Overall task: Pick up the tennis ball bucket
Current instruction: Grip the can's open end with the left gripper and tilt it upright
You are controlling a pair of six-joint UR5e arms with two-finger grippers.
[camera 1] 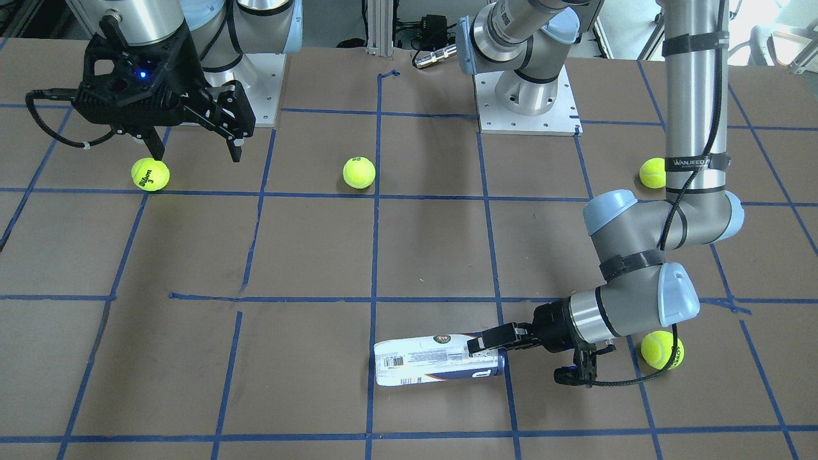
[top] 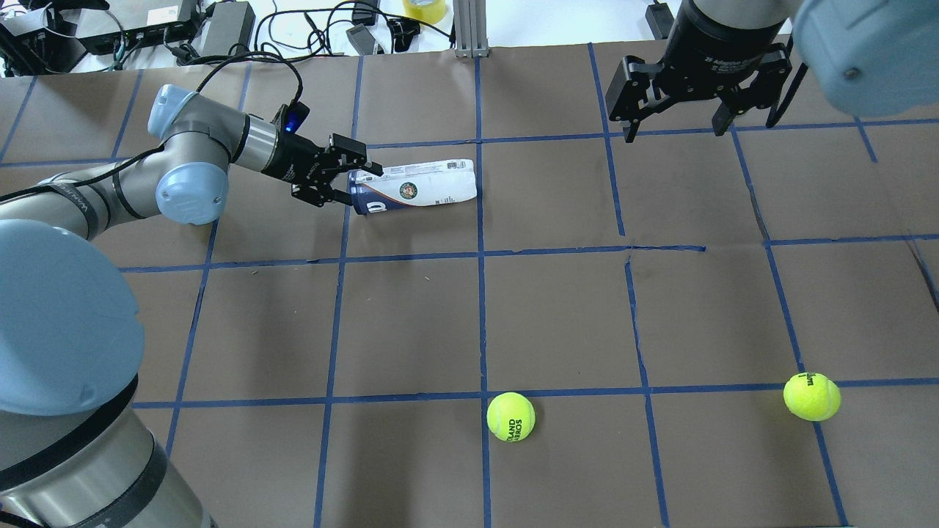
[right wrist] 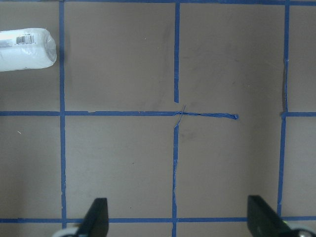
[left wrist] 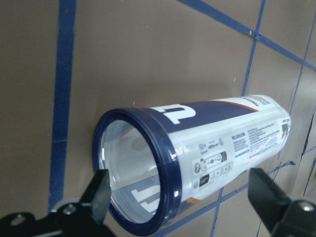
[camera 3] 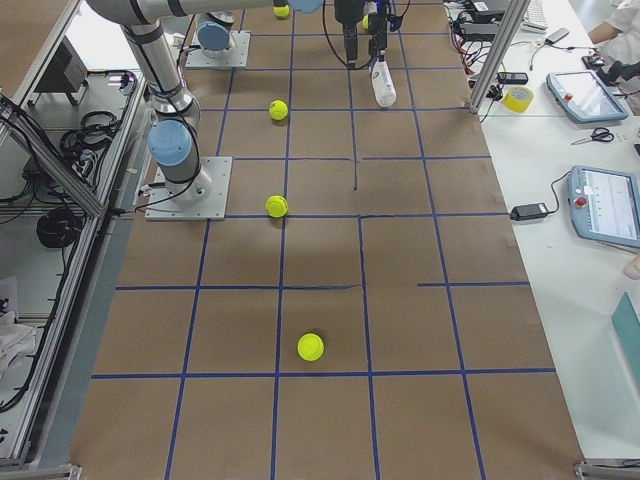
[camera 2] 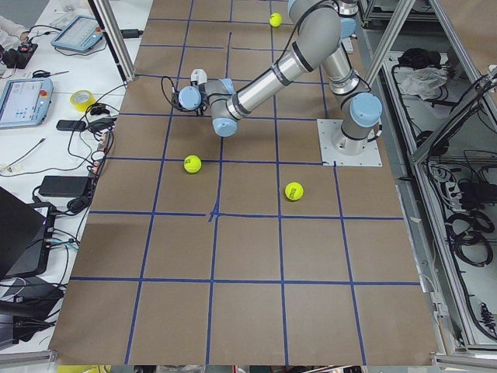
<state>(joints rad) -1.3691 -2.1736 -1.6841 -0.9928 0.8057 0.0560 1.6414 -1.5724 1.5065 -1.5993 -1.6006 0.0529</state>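
Big brown table (top: 557, 315) w/ a blue tape grid and lots of bare room. The left arm (top: 110, 198) is stretched low, out to the far row of squares by the operators' edge. The right arm (camera 1: 147, 25) hangs over its own side, well apart from the action.

The tube (top: 418, 189) lies flat on its side in that far row. Its long axis runs across the table, approx. in line w/ the left arm's reach. The navy-rimmed open end faces the left gripper (top: 351, 183) and the closed white end points away, toward the centre tape line. So left is the nearer hand by far.

Its jaws are spread and straddle the rim end, one finger each side, not yet pinched in. The right gripper (top: 675, 130) is spread wide too, holding nothing.

My guess: squeeze next, then straight up. Nothing alongside to snag, but the far table edge is near, so no shoving fwd.

Small stuff: loose balls (top: 510, 416) in the near rows, plus one ball (camera 1: 662, 349) just behind the left wrist. None touch the tube.
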